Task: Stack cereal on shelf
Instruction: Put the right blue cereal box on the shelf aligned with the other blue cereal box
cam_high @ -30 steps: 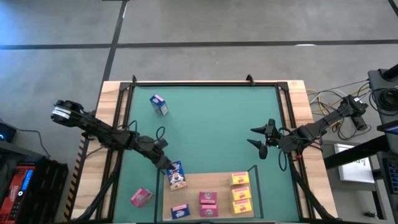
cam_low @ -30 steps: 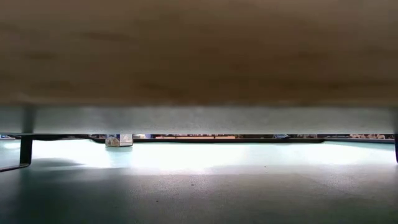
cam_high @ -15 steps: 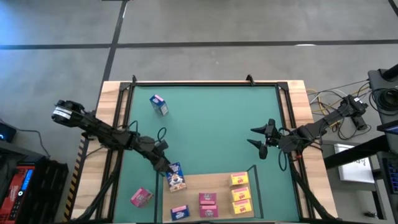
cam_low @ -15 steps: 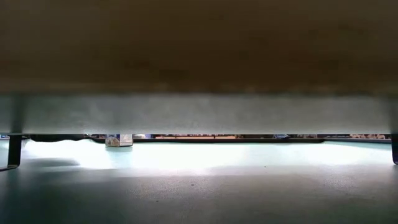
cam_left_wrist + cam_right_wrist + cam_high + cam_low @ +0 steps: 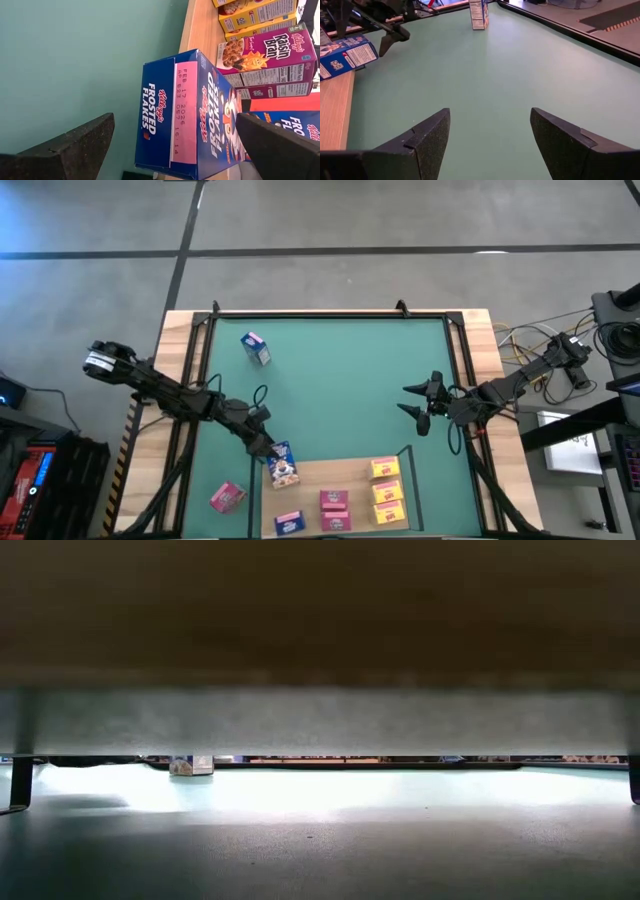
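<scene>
Light fell evenly from above in the high view, and the green mat (image 5: pixel 340 390) showed flat and matte with only faint shadows under the arms. The low view was mostly dark: the underside of the shelf (image 5: pixel 320 610) filled its upper half as a dim, blurred band, with a bright glare strip on the mat beyond. In the left wrist view the blue cereal box (image 5: pixel 185 115) was sharp, its print readable, while the near claw fingers (image 5: pixel 75 145) were soft and shadowed.
</scene>
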`<state>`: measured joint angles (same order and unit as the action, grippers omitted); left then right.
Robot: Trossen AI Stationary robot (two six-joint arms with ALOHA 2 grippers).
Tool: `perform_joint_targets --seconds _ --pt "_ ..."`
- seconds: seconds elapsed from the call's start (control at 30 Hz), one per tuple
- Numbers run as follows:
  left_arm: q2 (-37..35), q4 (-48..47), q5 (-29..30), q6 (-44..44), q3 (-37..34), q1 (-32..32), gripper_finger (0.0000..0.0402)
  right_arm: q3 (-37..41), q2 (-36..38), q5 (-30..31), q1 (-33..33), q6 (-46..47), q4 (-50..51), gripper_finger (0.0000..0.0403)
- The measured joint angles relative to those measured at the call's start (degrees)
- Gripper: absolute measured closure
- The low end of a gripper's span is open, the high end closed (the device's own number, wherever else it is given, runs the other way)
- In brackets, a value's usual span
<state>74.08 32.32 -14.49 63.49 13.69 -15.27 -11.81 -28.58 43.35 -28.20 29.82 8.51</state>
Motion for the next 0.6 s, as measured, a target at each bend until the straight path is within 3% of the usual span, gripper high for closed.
perform_joint_targets --seconds 0.6 --pt "-0.02 -1.44 0.40 -0.51 0.42 0.02 0.0002 0.00 -0.01 0.00 0.00 0.00 -0.02 0.0138"
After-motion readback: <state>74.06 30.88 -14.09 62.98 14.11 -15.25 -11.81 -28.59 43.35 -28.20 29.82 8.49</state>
